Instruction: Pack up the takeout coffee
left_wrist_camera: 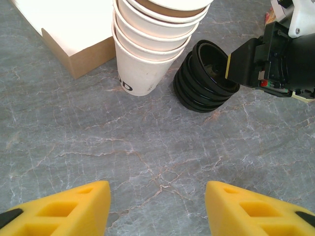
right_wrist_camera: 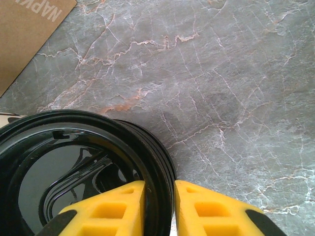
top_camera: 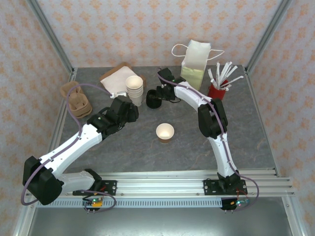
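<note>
A grey marble counter [top_camera: 246, 142] seen from above, two white arms reaching in from its near edge; at the far left edge sits a brown cardboard carrier [top_camera: 76, 101]; just right of it, toward the far left corner, a flat brown box [top_camera: 115, 77] lies with its white top up; the left tool [left_wrist_camera: 156, 189] hovers over bare counter on the near side of the box, its yellow fingers [left_wrist_camera: 64, 209] spread well apart with nothing between them; right of the box stands a stack of cups [top_camera: 134, 89], cream paper and nested; just off the stack's right side is a short pile of black lids [top_camera: 153, 100], tipped slightly; the right tool [right_wrist_camera: 159, 189] is at this pile, its fingers nearly together and clamped on the rim of the top lid [right_wrist_camera: 49, 172], one finger inside the rim and one outside; the cup [top_camera: 165, 132], a single cream one with its mouth open, stands upright near the middle of the counter, well apart from both tools and on the near side of the lids; further right, at the far edge, a white paper bag [top_camera: 196, 66] stands upright with handles raised; beside it a red holder [top_camera: 216, 92] carries wrapped straws [top_camera: 224, 73].
</note>
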You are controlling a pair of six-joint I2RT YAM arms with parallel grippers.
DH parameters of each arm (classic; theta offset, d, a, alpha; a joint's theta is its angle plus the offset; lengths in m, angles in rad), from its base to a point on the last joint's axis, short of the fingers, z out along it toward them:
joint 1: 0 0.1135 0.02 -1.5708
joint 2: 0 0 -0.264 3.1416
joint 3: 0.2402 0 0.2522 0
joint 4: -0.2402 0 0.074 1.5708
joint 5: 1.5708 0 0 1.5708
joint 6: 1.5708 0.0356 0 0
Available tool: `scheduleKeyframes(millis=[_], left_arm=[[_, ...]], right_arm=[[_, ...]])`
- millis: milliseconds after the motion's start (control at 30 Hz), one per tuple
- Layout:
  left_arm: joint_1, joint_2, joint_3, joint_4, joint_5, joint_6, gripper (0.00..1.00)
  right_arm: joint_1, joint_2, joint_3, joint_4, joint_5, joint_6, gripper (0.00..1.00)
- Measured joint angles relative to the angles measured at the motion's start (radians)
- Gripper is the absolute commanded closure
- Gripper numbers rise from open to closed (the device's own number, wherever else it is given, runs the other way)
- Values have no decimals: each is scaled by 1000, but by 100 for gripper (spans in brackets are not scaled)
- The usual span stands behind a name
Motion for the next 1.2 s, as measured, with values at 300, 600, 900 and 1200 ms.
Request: scheduleKeyframes(millis=[300,600,900,1200], left_arm=[[0,0,-8,0,0,0,46],[0,0,-13,0,0,0,46],[0,0,-13,0,1,0,46],[0,0,-13,0,0,0,46]], right_arm=[[0,0,0,-11,21,-16,77],[0,0,7,-32,43,-39,79],[0,0,20,-41,45,-64,79],[0,0,20,-41,45,-79,84]])
